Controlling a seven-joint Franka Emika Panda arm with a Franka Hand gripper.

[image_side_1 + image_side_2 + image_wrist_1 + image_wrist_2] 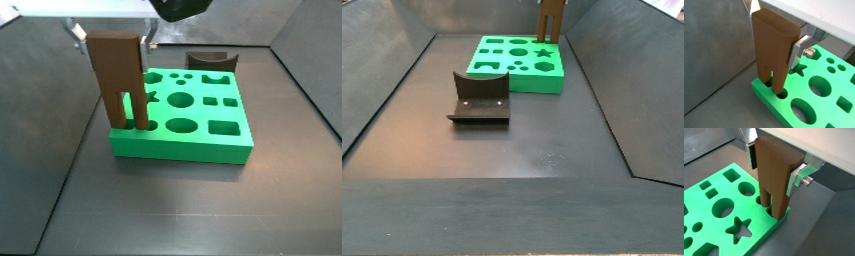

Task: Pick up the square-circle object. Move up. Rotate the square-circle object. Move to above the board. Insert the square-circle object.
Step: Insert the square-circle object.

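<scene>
Square-circle object (774,47): upright, pegs just beside board (827,107) holes, gripper (776,164) clamping its top; fixture (480,97) shown in both side views only.

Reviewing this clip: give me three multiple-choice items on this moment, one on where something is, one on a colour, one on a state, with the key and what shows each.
1. Where do the pegs of the square-circle object stand?
A. at a corner of the board
B. in the board's middle
C. on the floor beside the fixture

2. What colour is the board?
A. blue
B. bright green
C. yellow

3. How does the square-circle object stand?
A. lying flat
B. tilted far over
C. upright between the fingers of the gripper

Key: 1 A, in both wrist views the two pegs' ends are beside holes by the board's corner. 2 B, green in every view. 3 C, a side view shows it vertical, with a silver finger on each side of its upper part.
</scene>
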